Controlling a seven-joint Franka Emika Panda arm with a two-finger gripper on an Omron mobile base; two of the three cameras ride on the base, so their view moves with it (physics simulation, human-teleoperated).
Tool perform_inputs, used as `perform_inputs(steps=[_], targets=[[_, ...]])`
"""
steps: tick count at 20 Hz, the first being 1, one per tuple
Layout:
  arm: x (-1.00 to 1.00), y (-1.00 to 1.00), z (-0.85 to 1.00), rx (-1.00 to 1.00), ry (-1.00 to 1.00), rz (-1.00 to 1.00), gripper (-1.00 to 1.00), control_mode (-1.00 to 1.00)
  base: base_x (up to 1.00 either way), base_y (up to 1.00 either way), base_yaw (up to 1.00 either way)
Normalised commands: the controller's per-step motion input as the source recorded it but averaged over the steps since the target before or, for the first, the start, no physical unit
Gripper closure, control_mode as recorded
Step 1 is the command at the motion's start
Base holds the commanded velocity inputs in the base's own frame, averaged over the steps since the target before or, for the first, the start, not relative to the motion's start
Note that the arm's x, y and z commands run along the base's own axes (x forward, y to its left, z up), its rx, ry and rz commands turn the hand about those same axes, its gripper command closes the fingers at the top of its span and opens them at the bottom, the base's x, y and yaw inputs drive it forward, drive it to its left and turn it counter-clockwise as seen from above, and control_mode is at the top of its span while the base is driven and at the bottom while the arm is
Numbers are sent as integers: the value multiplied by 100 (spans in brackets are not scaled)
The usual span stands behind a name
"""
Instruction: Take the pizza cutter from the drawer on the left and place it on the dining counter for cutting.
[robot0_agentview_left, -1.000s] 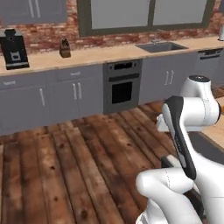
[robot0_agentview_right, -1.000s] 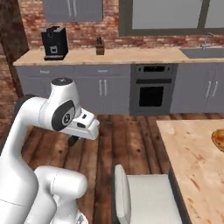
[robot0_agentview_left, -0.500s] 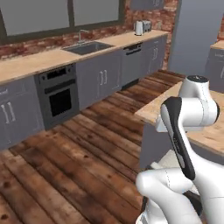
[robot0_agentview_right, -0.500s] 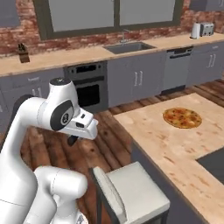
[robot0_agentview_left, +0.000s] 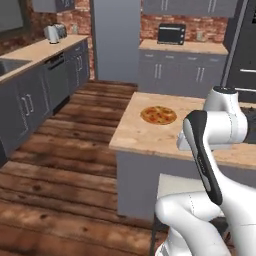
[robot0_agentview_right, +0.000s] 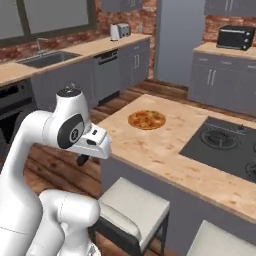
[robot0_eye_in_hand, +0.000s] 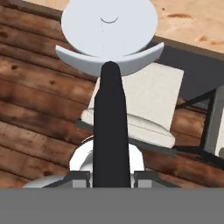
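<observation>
My gripper (robot0_eye_in_hand: 111, 177) is shut on the pizza cutter (robot0_eye_in_hand: 109, 113). Its slim black handle runs up from between the fingers to the pale round wheel (robot0_eye_in_hand: 109, 22) at the top of the hand view. In the right base view the gripper (robot0_agentview_right: 89, 153) hangs left of the dining counter (robot0_agentview_right: 165, 150), off its near edge and over the wooden floor, with the dark handle end (robot0_agentview_right: 82, 160) poking out below it. The dining counter (robot0_agentview_left: 135, 135) is a light-tan slab carrying a pizza (robot0_agentview_left: 158, 115) (robot0_agentview_right: 146, 119). The drawer is out of view.
A black cooktop (robot0_agentview_right: 225, 145) is set into the counter's right part. A white stool (robot0_agentview_right: 132, 205) (robot0_eye_in_hand: 144, 100) stands against the counter just below the gripper, and a second one (robot0_agentview_right: 220, 242) is further right. Sink counter (robot0_agentview_right: 50, 57) and grey cabinets line the left wall.
The whole picture has swung round with the base: the oven wall has slid away and the dining counter with the pizza now lies ahead. The arm's pose and its grip look unchanged.
</observation>
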Motion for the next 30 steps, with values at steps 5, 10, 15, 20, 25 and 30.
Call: perform_inputs(steps=[5,10,15,20,25,30], targets=[[0,0,0,0,0,0,100,100,0,93,-59],[0,0,0,0,0,0,100,100,-2,100,-40],[0,0,0,0,0,0,100,100,10,100,-46],[0,0,0,0,0,0,100,100,1,100,-47],[0,0,0,0,0,0,100,100,23,93,-65],[0,0,0,0,0,0,100,100,21,89,-70]])
